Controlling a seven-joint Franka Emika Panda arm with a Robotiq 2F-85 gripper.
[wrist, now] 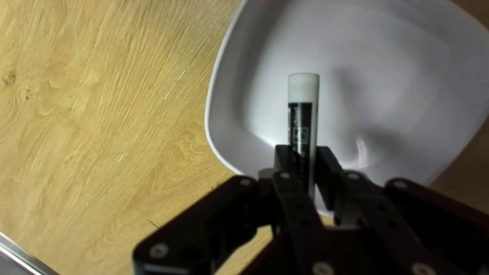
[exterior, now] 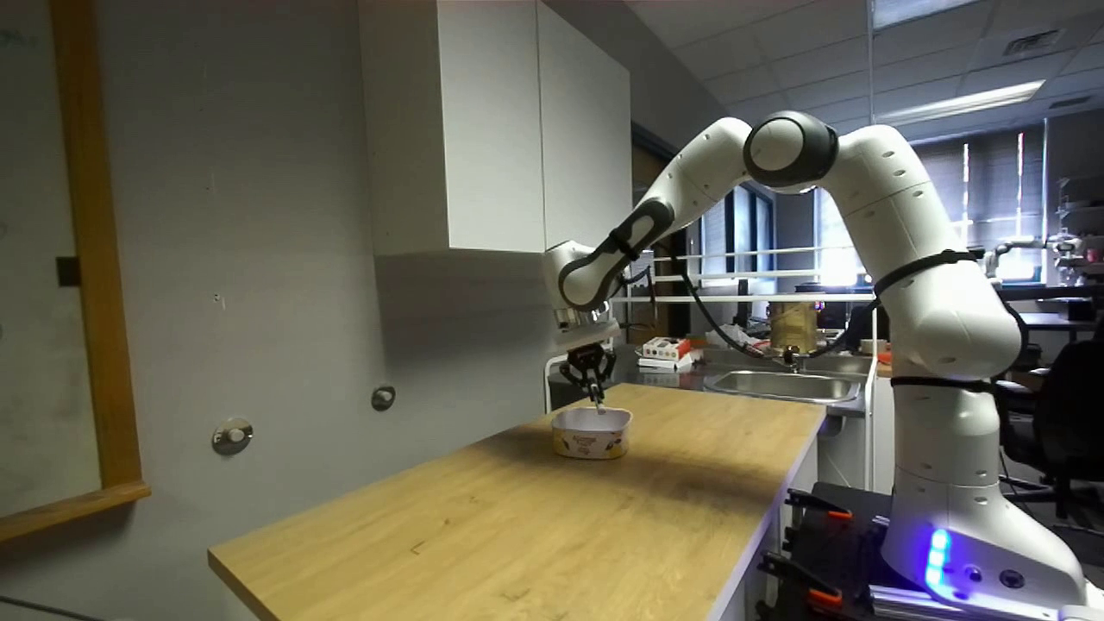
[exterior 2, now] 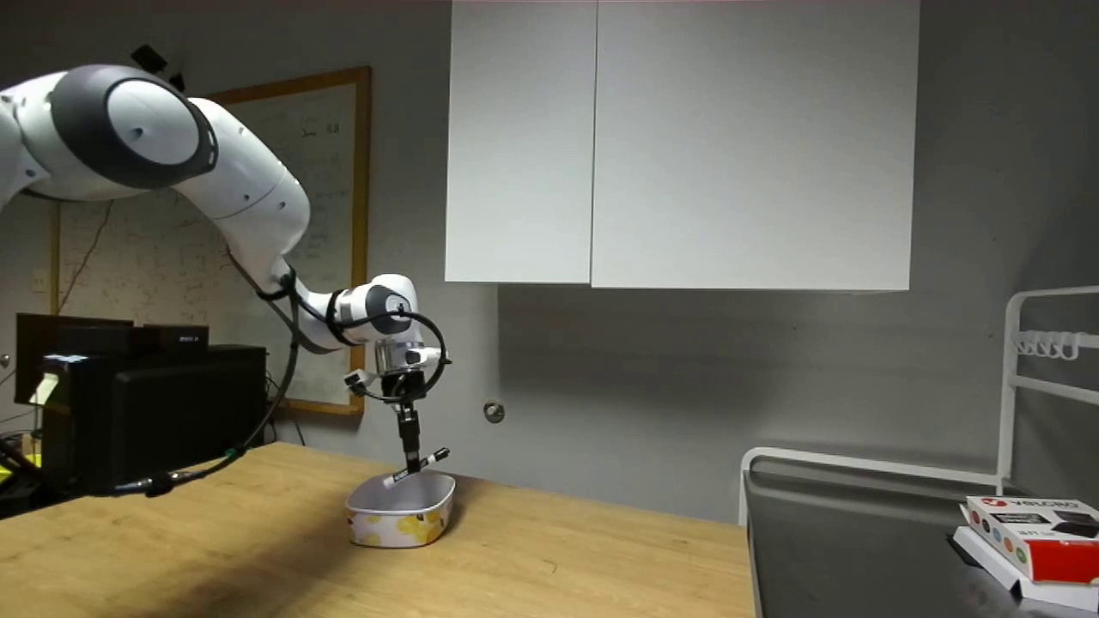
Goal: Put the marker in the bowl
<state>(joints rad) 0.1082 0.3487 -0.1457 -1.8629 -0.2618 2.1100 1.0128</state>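
In both exterior views, the gripper [exterior 2: 413, 466] is above the bowl [exterior: 591, 444]. In the wrist view, the jaws are clamped on the marker [wrist: 303, 124], its pale end over the bowl's interior. Grasp and transfer: judged complete. Release: outstanding.

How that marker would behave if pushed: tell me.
The marker is probably stiff: in an exterior view it juts out straight on both sides of the gripper. Pushed at one end, it might pivot, since the gripper pinches only a short stretch. Loose in the tub, it would likely roll if nudged, as its barrel looks round.
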